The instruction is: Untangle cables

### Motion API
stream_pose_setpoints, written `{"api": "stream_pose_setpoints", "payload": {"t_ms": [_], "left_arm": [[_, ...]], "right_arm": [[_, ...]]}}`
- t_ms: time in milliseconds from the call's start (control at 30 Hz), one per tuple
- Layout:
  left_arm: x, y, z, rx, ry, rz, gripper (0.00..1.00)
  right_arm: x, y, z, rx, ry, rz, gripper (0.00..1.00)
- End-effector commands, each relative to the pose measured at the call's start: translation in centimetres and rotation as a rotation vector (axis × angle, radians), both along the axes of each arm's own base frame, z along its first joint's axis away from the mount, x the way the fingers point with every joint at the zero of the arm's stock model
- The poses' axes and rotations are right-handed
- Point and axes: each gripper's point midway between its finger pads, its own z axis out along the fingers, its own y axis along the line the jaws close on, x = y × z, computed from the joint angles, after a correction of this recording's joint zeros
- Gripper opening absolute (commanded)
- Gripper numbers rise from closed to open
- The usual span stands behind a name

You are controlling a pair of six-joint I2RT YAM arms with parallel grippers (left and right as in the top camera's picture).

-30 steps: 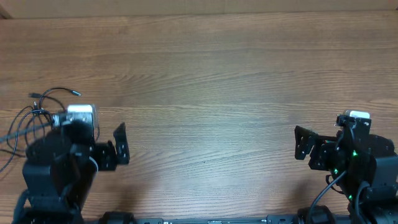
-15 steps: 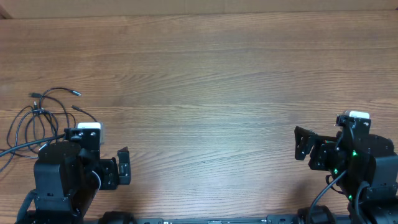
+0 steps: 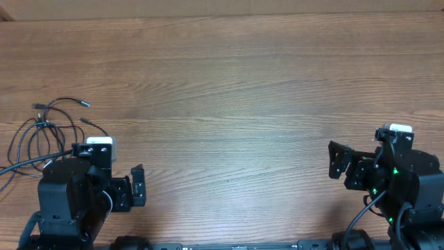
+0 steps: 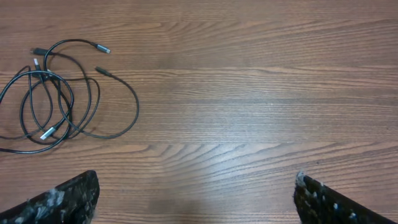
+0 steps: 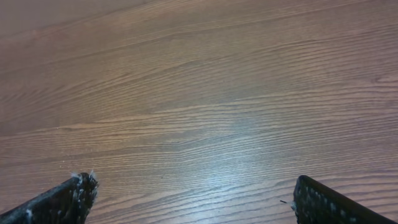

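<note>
Now, your cables (image 3: 43, 125): loose black tangle lying on the wooden table (image 3: 229, 83), far left side, plug ends splayed.
Your left gripper (image 3: 137, 186): near the tangle, off to its right, fingers spread wide.
Your right gripper (image 3: 338, 161): well apart from it, fingers likewise spread.

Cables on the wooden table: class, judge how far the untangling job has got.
Nothing looks done: the thin black cables lie looped over each other in one bunch at the left side of the wooden table. Nothing is in hand: the left tool and right tool are open, empty, apart from the bunch. All the separating is left.
</note>
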Motion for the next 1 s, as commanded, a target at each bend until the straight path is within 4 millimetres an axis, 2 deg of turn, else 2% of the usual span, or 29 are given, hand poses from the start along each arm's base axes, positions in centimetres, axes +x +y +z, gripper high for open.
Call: {"api": "stream_pose_setpoints", "payload": {"t_ms": [0, 200, 400, 700, 967], "left_arm": [[0.0, 0.2, -0.3, 0.018, 0.006, 0.0, 1.0], [0.0, 0.2, -0.3, 0.018, 0.006, 0.0, 1.0], [0.0, 0.2, -0.3, 0.018, 0.006, 0.0, 1.0], [0.0, 0.2, -0.3, 0.018, 0.006, 0.0, 0.99], [0.0, 0.2, -0.3, 0.017, 0.006, -0.001, 1.0]], "right_arm": [[-0.2, -0.2, 0.1, -0.003, -0.011, -0.007, 1.0], [-1.0, -0.3, 1.4, 0.007, -0.094, -0.007, 1.0], [-1.4, -0.3, 2.3, 0.027, -0.259, -0.008, 1.0], [-1.2, -0.3, 1.2, 0.055, -0.494, -0.008, 1.0], [-0.6, -0.2, -0.2, 0.072, -0.634, -0.009, 1.0]]}}
